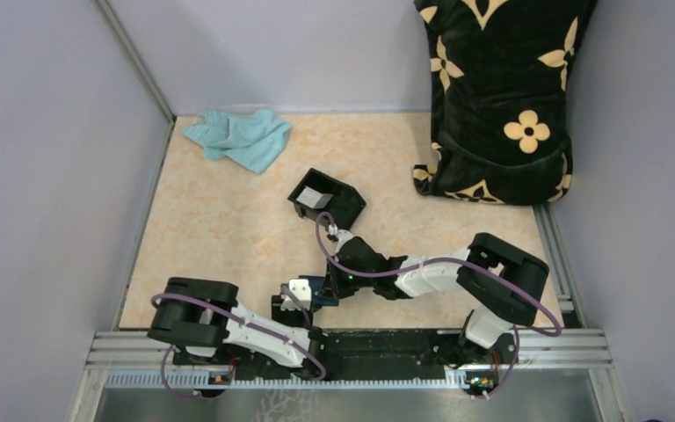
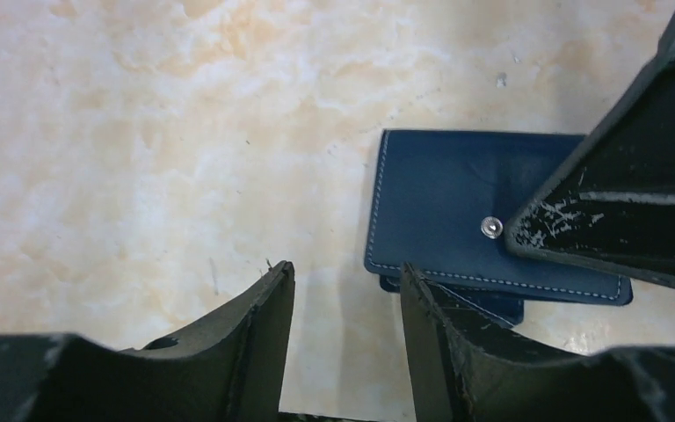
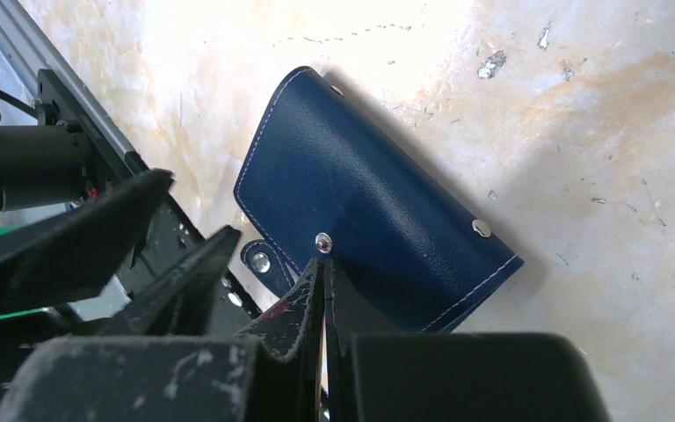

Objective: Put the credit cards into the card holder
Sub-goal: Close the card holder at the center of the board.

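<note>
Card holder (image 1: 317, 287), navy blue with pale stitching, lies flat on the marbled table (image 1: 220, 229) low in the middle of the overhead view, between the two gripper heads and just above the metal rail (image 1: 545, 347). Its cover faces up, with a silver snap (image 2: 490, 227) showing on it. A small closing tab (image 3: 261, 261) with its own snap sticks out from under the lower edge.

The right gripper (image 3: 323, 264) is pressed together with only a thin slit between its fingers. The tips sit on the cover right beside the snap, and that finger covers the holder's right end in the left wrist view. Whether they pinch any leather cannot be told.

The left gripper (image 2: 344, 277) is spread, with nothing between its fingers. It hovers at the holder's lower left corner, one finger overlapping that edge.

Further up the overhead view, above the right gripper, a black open-topped box (image 1: 347, 200) stands apart from the holder, with one pale credit card (image 1: 315, 197) inside. A crumpled teal cloth (image 1: 239, 138) lies at the upper left of the table. A black flowered bag (image 1: 501, 88) stands at the upper right.
</note>
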Motion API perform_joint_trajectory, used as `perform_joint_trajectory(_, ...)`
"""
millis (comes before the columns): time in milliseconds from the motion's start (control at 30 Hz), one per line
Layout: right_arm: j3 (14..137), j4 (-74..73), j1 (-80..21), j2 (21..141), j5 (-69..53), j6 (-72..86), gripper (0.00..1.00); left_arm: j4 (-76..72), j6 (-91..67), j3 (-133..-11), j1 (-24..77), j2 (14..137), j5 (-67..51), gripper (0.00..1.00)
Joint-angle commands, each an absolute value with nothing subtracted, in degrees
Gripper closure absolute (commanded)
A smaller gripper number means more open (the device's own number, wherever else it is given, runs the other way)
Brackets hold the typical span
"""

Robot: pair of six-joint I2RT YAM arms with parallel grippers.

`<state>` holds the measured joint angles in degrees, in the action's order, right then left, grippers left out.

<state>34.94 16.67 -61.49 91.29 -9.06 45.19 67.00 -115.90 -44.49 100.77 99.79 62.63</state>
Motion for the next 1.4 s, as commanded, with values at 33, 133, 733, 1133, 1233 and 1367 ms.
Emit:
perform_joint_trajectory(33,33.84,8.03,-62.14,93.45,-6.26,42.03,1.0,80.89,-147.83,-43.84,100.91,94.05,69.53,0.44)
perform_joint_trajectory(133,34.76,6.35,-62.14,93.43,-5.63,40.91,1.0,80.83,-146.69,-44.1,101.36,91.79,71.26,0.42)
perform_joint_trajectory(733,39.6,-5.02,-62.14,85.66,-0.07,36.2,0.72,70.35,-139.86,-31.76,97.41,74.16,77.28,0.35)
perform_joint_trajectory(1133,41.07,-13.07,-64.18,75.1,5.25,36.86,0.67,-8.66,-55.37,-16.79,86.4,55.34,59.04,0.33)
perform_joint_trajectory(1233,41.35,-15.37,-65.08,72.81,7.28,37.55,0.66,-11.99,-51.18,-16.27,81.58,54.73,52.38,0.34)
perform_joint_trajectory(1367,40.3,-17.48,-66.34,71.26,9.22,39.08,0.66,-8.61,-47.05,-22.49,78.23,62.0,46.2,0.34)
